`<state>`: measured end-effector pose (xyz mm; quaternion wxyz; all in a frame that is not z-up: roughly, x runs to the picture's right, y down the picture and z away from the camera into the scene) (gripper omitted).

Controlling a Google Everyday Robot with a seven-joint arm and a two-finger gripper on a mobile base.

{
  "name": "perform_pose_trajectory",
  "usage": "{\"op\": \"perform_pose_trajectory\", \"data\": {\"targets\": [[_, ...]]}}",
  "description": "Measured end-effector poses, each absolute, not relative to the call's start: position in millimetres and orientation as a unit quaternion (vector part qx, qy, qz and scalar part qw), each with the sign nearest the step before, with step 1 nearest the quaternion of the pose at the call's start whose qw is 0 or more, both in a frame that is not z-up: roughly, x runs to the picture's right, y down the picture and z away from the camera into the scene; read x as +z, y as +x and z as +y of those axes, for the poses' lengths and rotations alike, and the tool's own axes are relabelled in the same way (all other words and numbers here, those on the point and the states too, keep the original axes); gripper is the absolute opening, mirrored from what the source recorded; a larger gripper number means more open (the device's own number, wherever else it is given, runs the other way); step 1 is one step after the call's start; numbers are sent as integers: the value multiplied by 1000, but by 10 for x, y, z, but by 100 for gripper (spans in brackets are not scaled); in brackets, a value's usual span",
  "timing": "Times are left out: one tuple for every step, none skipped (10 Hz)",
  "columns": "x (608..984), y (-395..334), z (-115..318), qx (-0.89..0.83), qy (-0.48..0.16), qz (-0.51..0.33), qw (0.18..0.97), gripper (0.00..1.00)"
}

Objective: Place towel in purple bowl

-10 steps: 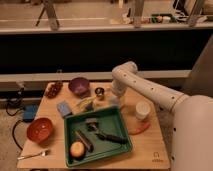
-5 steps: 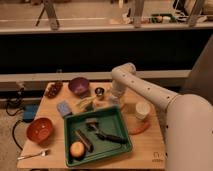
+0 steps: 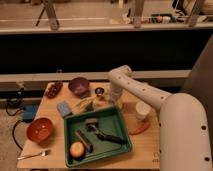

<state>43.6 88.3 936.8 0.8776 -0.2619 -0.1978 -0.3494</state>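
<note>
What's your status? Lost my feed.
End effector low, near purple bowl, behind green tray. Towel not identifiable. Small dark container sits between.

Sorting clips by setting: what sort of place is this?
Probably a lab test station staged as a kitchen: wooden table, green plastic tray, purple bowl. The gripper hangs behind the tray.

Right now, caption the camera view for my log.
Cluttered table: gripper low behind the tray, right of the purple bowl.
</note>
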Motion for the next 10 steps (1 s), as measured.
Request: {"op": "perform_pose_trajectory", "data": {"targets": [[9420,432,914,-348,-267,-197,877,80],[9465,457,942,-345,-272,-196,877,80],[9491,492,955,-342,-276,-194,877,80],[9519,554,984,-339,-282,-191,877,80],[9555,613,992,-336,-285,-189,877,80],[9580,656,1001,-334,-289,-186,877,80],[9602,683,1007,-333,-293,-185,877,80],[9634,678,1023,-333,-299,-185,875,76],[9653,659,1036,-334,-303,-184,873,69],[9662,669,1046,-334,-306,-183,873,58]]}}
